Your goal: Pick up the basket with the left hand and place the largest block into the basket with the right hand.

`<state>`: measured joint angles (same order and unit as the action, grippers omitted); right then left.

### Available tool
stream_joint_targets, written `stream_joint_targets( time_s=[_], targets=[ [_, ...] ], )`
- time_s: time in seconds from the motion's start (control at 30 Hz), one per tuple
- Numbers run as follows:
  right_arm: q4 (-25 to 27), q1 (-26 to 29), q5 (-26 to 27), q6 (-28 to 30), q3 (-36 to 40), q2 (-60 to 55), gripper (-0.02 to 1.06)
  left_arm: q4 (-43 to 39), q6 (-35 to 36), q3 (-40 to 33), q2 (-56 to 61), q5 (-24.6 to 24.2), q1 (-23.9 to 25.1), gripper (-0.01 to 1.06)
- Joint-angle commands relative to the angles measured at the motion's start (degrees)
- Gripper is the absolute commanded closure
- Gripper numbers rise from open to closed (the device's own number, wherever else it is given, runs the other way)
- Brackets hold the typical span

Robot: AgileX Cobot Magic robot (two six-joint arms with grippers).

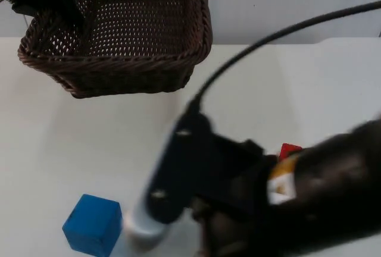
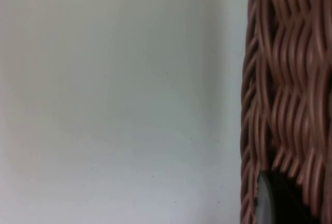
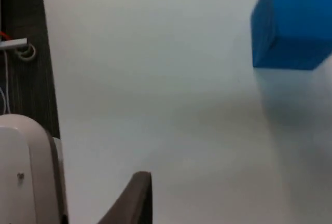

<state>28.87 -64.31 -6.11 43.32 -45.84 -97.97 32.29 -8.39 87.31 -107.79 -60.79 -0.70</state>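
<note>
Top view first: your basket is the biggest thing out there, hanging tilted above the white table at the back left, lifted off the surface. The left gripper is somewhere at its far left rim, in the dark patch, and you can't tell how its fingers stand; the left wrist view puts the wicker wall right up against a black fingertip, which suggests a grip on the rim.

Next down in size, your right arm sweeps in low across the front, blurred. Whether the right gripper is spread or closed, you can't tell; the right wrist view gives you one dark fingertip over bare table and nothing between the fingers.

Then the blue block, sitting alone at the front left, apart from that fingertip, untouched on the table.

Smallest: a red block peeking from behind the arm.

Watch out: the arm covers most of the red one, so you can't compare sizes properly. Blue looks the largest, but that's a judgement. Come in off-centre and you could shove the block away.
</note>
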Motion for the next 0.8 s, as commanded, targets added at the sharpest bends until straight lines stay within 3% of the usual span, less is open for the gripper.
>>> stream_joint_targets(
  time_s=[0.0, 0.27, 0.77],
  targets=[
    [-0.1, -0.4, 0.6, 0.7, -2.7, -2.1, -0.01, 1.5, 0.2, 0.6, 0.8, 0.1, 0.1, 1.05],
    [-0.1, -0.4, -2.5, 0.7, -14.5, -11.5, -0.01, 1.5, 0.2, 0.6, 0.8, 0.1, 0.1, 1.05],
    [-0.4, -0.4, -2.1, -0.4, -21.0, -16.8, -0.01, 1.5, 0.2, 0.6, 0.8, 0.1, 0.1, 1.05]
  ],
)
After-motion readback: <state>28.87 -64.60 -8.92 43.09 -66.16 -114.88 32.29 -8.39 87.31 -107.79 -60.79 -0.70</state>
